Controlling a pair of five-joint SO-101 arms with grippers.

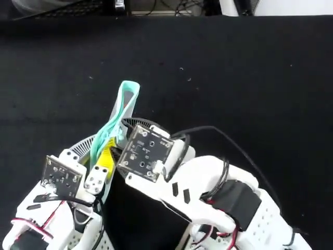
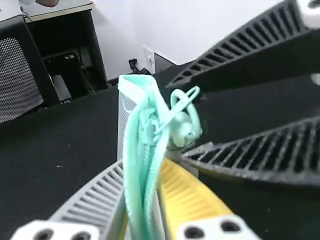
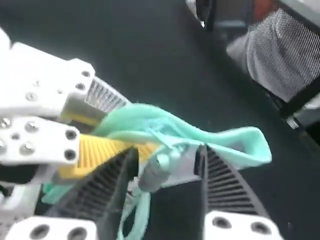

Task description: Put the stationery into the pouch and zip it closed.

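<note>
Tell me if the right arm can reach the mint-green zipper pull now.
Probably yes: the right gripper holds its black ribbed jaws open either side of the mint-green zipper pull, nothing between, and the left gripper clamps the mint-green fabric pouch.

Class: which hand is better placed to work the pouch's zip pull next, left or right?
Probably right: the right hand, open, straddles the zip pull, while the left hand is shut on the pouch, steadying it.

Qty: 1 pouch [image 2: 142,130] w/ 1 zip slider [image 2: 186,131]; 2 tools, i.e. left tool [image 2: 145,172] + right tool [image 3: 165,160]; 1 counter [image 1: 250,78].
</note>
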